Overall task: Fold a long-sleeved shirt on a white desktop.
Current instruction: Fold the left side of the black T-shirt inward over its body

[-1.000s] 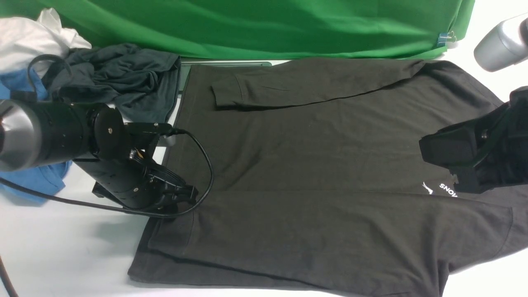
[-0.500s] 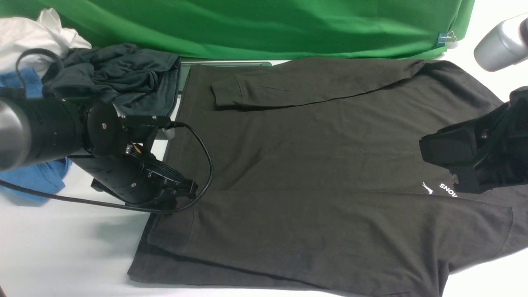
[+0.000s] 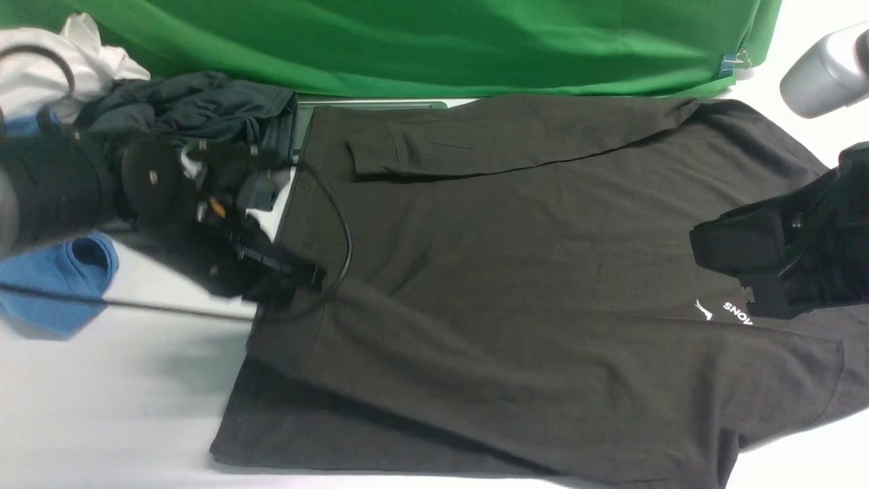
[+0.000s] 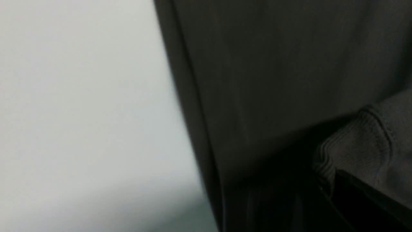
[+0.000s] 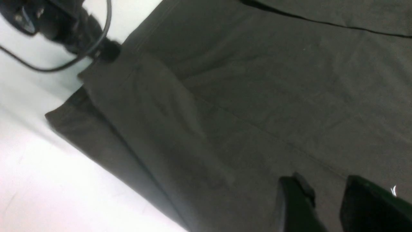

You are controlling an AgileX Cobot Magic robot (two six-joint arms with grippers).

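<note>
On the broad matte white counter (image 3: 102,407), the large dark brownish-black knit long-sleeved shirt (image 3: 516,258) lies spread flat. Its hem is toward the robot's left and its white chest lettering (image 3: 736,312) toward the right. Its far sleeve (image 3: 516,139) is already laid across the body. The left tool (image 3: 302,282) is clenched on the ribbed cuff (image 4: 357,151) of the near sleeve (image 3: 475,380), close to the hem edge, and the sleeve cloth rises toward it in a shallow ridge. The right tool (image 5: 322,187) hangs over the chest beside the lettering, jaws apart with nothing between them.

The step in hand looks like folding the near sleeve over the body. To do it well, the cuff should be lifted just clear of the layer beneath, so the body cloth is not dragged along. It should then be carried so the sleeve ends up straight, roughly alongside the far one. The knit looks soft and will likely sag or wrinkle if dropped, so the cuff should touch down before it is let go. Pressing near the shoulder with the right tool could stop the whole shirt sliding.
</note>
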